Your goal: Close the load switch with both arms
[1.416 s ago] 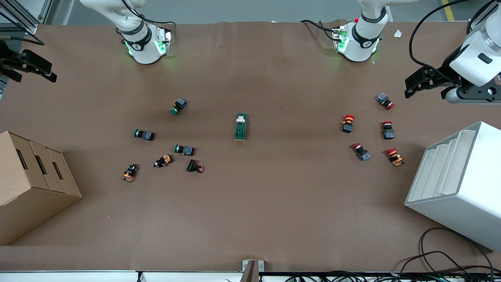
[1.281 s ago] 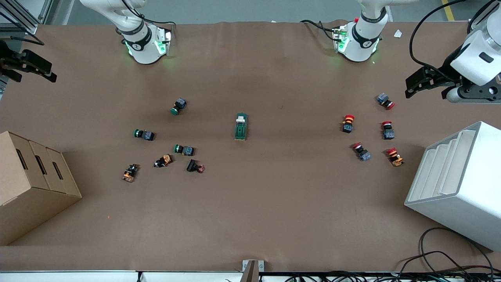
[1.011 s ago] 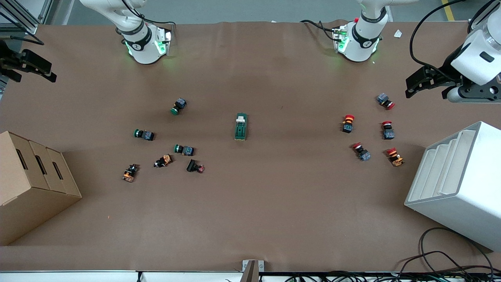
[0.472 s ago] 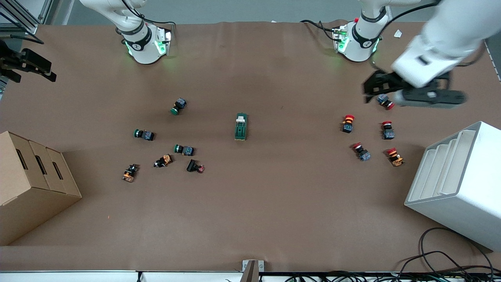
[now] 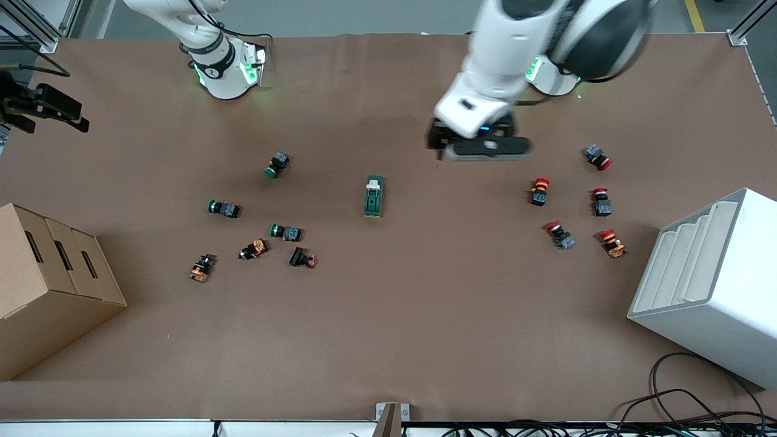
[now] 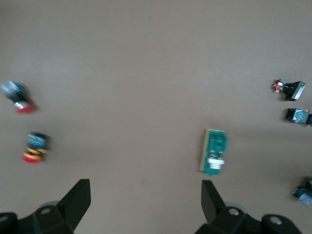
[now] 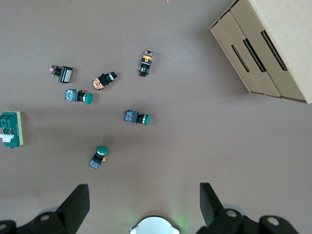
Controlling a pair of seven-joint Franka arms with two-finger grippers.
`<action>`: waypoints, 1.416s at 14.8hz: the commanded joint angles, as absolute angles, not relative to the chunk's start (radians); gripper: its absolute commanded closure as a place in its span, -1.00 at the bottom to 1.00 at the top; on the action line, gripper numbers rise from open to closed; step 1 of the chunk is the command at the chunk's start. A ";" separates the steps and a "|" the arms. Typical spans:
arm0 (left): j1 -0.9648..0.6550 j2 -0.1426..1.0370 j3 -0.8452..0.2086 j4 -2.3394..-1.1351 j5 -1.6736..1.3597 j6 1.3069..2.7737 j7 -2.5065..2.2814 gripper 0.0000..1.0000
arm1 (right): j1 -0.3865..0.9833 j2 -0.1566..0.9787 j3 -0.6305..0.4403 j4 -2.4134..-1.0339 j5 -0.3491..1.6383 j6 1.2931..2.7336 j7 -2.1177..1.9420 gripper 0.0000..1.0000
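Note:
The load switch (image 5: 374, 196), a dark-green block with a cream lever at its end toward the arms' bases, lies flat at mid-table. It also shows in the left wrist view (image 6: 214, 152) and at the edge of the right wrist view (image 7: 10, 128). My left gripper (image 5: 438, 143) hangs open and empty over bare table, beside the switch toward the left arm's end; in its wrist view (image 6: 145, 200) the jaws stand wide apart. My right gripper (image 5: 45, 108) waits open and empty over the table's edge at the right arm's end (image 7: 143, 202).
Green-capped push buttons (image 5: 278, 164) and orange ones lie scattered toward the right arm's end. Red-capped buttons (image 5: 539, 190) lie toward the left arm's end. A cardboard box (image 5: 48, 285) and a white stepped rack (image 5: 710, 285) stand at the table's two ends.
My left arm has swung from the left arm's end of the table in to the middle, close to the load switch. The right gripper and the switch have stayed put.

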State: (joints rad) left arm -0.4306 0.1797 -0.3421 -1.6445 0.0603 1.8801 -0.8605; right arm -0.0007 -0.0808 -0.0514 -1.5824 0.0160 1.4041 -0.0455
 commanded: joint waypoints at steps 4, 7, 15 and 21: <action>-0.670 0.376 -0.337 -1.635 0.299 2.008 -1.277 -1.00 | 0.009 -0.028 -0.046 -1.603 0.063 1.416 0.097 -1.00; -0.768 0.463 -0.339 -1.637 0.440 2.042 -1.498 -1.00 | 0.075 -0.002 -0.044 -1.646 0.136 1.465 0.311 -1.00; -0.923 0.629 -0.339 -1.699 0.841 2.105 -1.969 -0.98 | 0.340 0.050 -0.044 -1.876 0.239 1.831 0.777 -1.00; -0.994 0.724 -0.339 -1.776 1.268 2.108 -2.380 -0.97 | 0.515 0.202 -0.043 -1.916 0.273 2.043 0.991 -1.00</action>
State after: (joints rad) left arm -0.9848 0.7180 -0.3450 -1.7422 1.1507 2.0990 -2.2756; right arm 0.4749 0.1745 -0.0319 -1.8984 0.2475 1.9784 0.9282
